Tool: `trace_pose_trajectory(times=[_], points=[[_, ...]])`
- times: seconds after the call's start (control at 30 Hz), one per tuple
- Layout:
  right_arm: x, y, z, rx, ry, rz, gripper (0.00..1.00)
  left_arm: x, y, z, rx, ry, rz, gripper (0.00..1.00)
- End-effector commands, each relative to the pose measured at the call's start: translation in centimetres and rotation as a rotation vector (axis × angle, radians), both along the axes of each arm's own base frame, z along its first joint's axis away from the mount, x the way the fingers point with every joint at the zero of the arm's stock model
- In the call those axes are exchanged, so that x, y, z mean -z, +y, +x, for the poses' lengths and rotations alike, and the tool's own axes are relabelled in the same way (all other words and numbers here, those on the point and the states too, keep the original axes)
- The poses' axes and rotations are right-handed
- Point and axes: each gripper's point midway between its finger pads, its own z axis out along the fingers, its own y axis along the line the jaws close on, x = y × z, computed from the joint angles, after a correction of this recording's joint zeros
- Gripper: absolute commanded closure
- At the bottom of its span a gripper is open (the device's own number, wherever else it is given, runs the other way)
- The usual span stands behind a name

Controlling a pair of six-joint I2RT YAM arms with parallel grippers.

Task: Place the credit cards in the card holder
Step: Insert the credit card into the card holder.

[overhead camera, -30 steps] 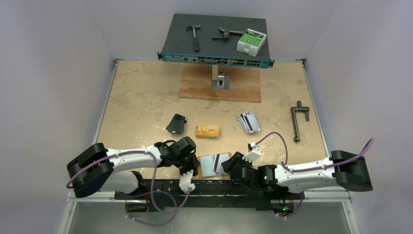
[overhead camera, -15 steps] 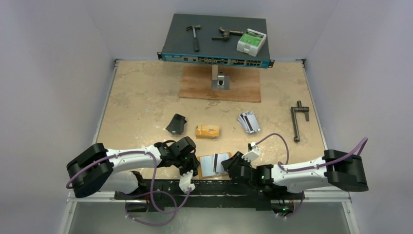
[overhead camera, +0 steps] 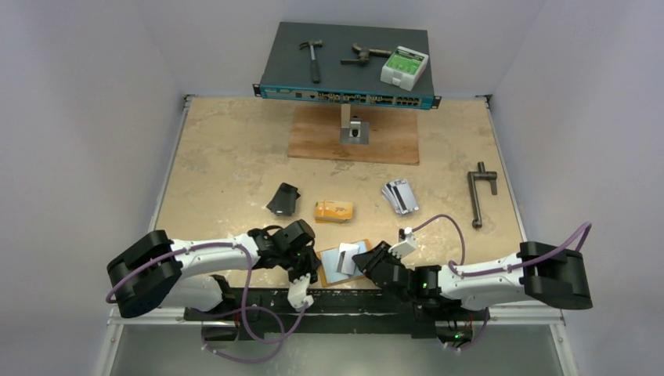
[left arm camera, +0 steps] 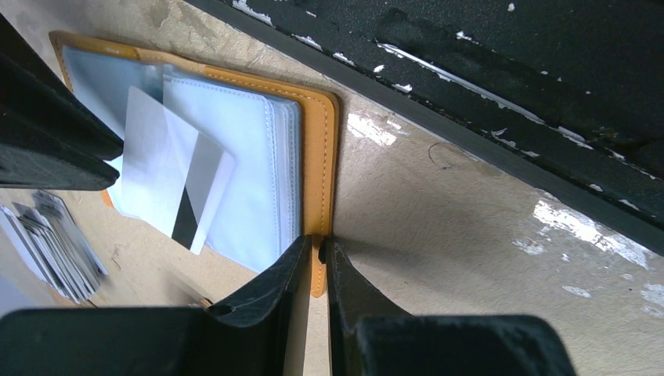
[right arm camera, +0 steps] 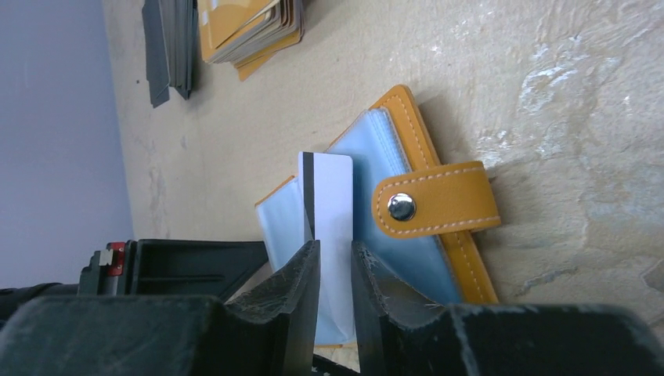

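The orange card holder [overhead camera: 327, 272] lies open at the table's near edge, clear sleeves up [left arm camera: 321, 141], snap tab out to one side [right arm camera: 446, 205]. My left gripper [overhead camera: 311, 270] [left arm camera: 317, 247] is shut on its orange edge. A silver credit card [overhead camera: 347, 258] [left arm camera: 176, 176] [right arm camera: 329, 196] with a black stripe stands tilted over the sleeves. My right gripper [overhead camera: 363, 261] [right arm camera: 335, 254] is closing on it, and the card stands in the narrow gap between the jaws. A yellow-orange card stack [overhead camera: 333, 211] [right arm camera: 250, 27] and a silver stack [overhead camera: 400, 196] [left arm camera: 47, 243] lie farther back.
A stack of black cards sits left of the orange stack. A black T-handle tool [overhead camera: 479, 196] lies at the right. At the back are a wooden board [overhead camera: 352, 149] and a network switch [overhead camera: 348, 66] carrying tools. A black rail [left arm camera: 485, 94] borders the near edge.
The right jaws narrowed around the silver card, which went from lying flat on the holder to tilted and shifted left with the right arm. The left gripper stayed on the holder's edge.
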Motion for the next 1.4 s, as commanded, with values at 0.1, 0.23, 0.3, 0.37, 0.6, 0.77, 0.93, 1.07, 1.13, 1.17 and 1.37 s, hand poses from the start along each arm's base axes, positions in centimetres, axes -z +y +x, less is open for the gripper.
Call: trace_pose_trajectory(times=[0.1,0.23,0.3,0.37,0.6,0.77,0.93,1.07,1.13,1.17,1.37], points=[[-0.8,0.2,0.4,0.013,-0.022,0.075,0.81,1.8,2.3,-1.9,0.022,0.057,0.089,0.88],[-0.2,0.1,0.4,0.016,-0.015,0.055,0.8,1.8,2.4,-1.9,0.023,0.054,0.089,0.88],[0.6,-0.4,0.3,0.042,0.02,0.024,0.72,1.8,2.5,-1.9,0.024,0.053,0.092,0.89],[1.0,-0.9,0.2,0.049,0.032,0.003,0.69,1.8,2.5,-1.9,0.022,0.053,0.095,0.89],[0.4,-1.1,0.5,0.059,0.007,0.024,0.69,1.8,2.4,-1.8,0.025,0.05,0.092,0.9],[1.5,0.9,0.0,-0.006,0.042,0.001,0.69,1.7,2.3,-1.7,0.022,0.047,0.09,0.9],[2.6,1.4,-0.5,-0.018,0.086,-0.029,0.71,1.7,2.3,-1.8,0.023,0.05,0.089,0.9],[1.6,1.5,-0.1,-0.008,0.057,-0.008,0.76,1.7,2.4,-1.8,0.022,0.048,0.088,0.9],[1.1,1.4,0.2,0.004,0.041,0.009,0.79,1.7,2.4,-1.8,0.022,0.048,0.089,0.91],[0.9,1.3,0.3,0.009,0.039,0.015,0.82,1.7,2.5,-1.9,0.023,0.05,0.09,0.91],[0.9,0.8,0.3,0.018,0.033,0.008,0.98,1.6,2.4,-1.8,0.025,0.046,0.09,0.91]])
